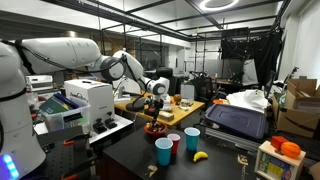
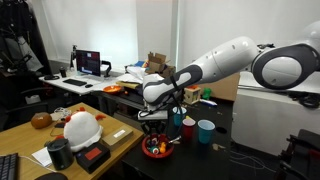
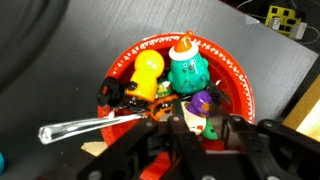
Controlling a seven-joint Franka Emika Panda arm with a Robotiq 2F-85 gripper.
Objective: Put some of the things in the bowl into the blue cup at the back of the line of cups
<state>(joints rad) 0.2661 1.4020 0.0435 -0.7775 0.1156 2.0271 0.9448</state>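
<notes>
The black gripper [image 3: 195, 128] hangs low over the shallow round red bowl [image 3: 238, 80] on the dark worktop [image 3: 265, 55], its jaws down among the small yellow, teal and purple toy bits [image 3: 186, 68] heaped inside beside a clear plastic spoon [image 3: 90, 125], though I cannot tell whether they clamp anything.

The white arm [image 1: 70, 52] reaches in from the left, its tool [image 1: 155, 112] low over the bowl [image 1: 157, 129] on the dark tabletop [image 1: 220, 160]. Nearer and to the right stand a larger light-blue cup [image 1: 163, 152], a red cup [image 1: 175, 143] and the blue cup [image 1: 192, 139] — a banana [image 1: 200, 156] lies beside them.
</notes>
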